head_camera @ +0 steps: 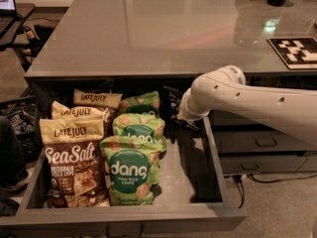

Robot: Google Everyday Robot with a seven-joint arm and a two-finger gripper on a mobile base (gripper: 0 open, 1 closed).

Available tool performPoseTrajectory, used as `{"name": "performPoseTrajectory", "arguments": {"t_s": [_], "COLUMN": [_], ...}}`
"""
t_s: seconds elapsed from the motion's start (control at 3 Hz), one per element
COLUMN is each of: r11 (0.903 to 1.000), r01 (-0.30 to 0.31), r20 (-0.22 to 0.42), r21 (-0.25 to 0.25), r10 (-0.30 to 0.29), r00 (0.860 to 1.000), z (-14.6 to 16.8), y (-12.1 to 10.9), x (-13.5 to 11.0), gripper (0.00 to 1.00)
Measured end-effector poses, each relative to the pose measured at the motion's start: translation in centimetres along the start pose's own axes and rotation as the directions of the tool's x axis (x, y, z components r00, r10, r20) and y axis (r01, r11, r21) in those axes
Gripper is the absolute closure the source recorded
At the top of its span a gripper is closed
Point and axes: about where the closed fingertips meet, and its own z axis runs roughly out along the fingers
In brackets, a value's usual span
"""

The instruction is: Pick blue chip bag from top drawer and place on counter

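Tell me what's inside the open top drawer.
Late July bags left, dang bags middle, the blue chip bag back right, partly hidden by the gripper there.

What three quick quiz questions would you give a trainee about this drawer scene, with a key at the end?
1. How many green bags stand in the top drawer?
2. Where is the claw? A, above the countertop; B, inside the drawer near its back right, beside the blue chip bag; C, down at the floor.
3. True or false: the blue chip bag lies at the drawer's front left corner.
Key: 1, three. 2, B. 3, false; it is at the back, right of the green bags.
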Motion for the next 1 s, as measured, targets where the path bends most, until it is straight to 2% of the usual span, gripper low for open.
{"name": "performPoseTrajectory", "arguments": {"t_s": [0.67, 1.0], "r11": [0.9956, 0.9890], "r01": [-0.090, -0.139], "r20": [-0.091, -0.115], "r21": [0.023, 0.052], "r10": [0.092, 0.144], "r00": [0.992, 0.983], "z": [-3.5, -6.2], "y": [0.3, -0.7], "x": [2.2, 2.4], "gripper": [1.00, 1.00]}}
